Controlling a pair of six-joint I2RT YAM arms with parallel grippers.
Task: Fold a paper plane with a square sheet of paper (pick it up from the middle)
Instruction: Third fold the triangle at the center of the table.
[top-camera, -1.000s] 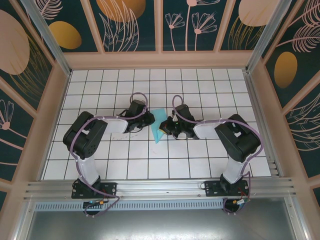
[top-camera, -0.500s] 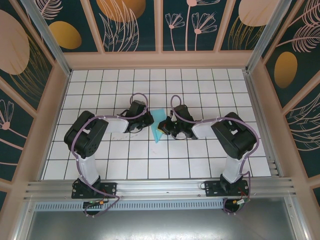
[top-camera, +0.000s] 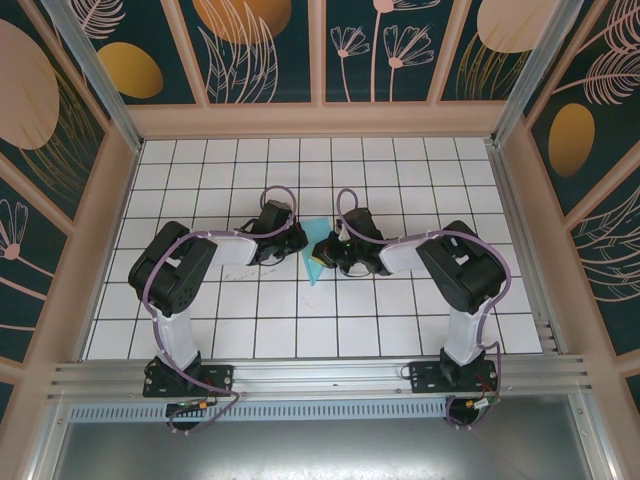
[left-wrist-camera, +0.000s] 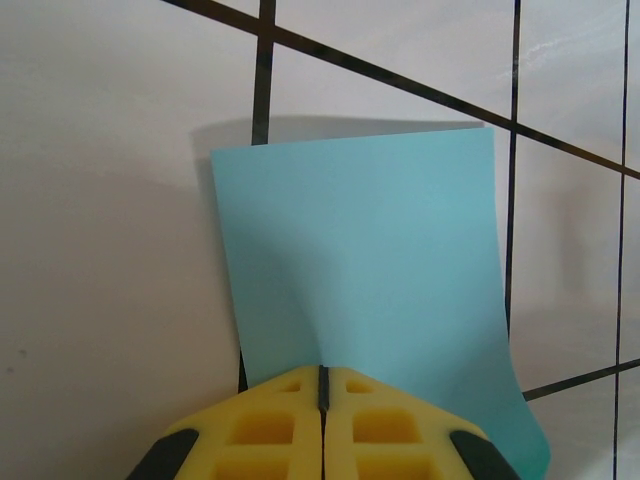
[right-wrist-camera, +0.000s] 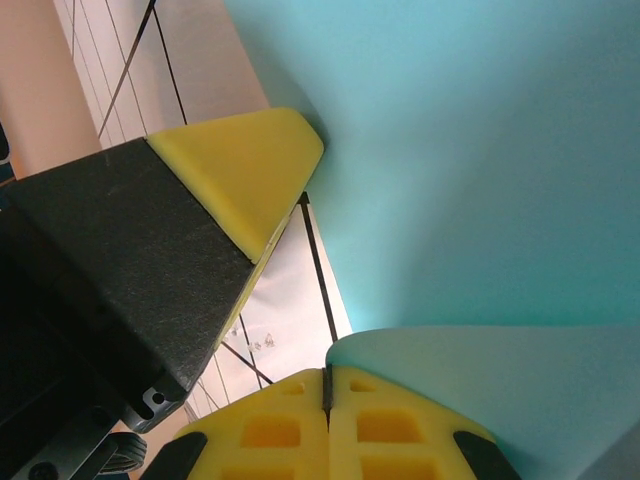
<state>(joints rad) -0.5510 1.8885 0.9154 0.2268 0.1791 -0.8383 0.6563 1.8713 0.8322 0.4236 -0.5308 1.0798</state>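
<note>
Left end effector (left-wrist-camera: 322, 372) stays still on the half-folded turquoise-blue paper and right end effector (right-wrist-camera: 327, 376) presses along its fold; we should press evenly, keeping the paper on the table.

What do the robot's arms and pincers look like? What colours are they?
The left arm and right arm have white tube-shaped links with chunky black joints, and a thin purple cable loops along each. The left pincer and right pincer have yellow fingers with square hollows and black edges.
</note>
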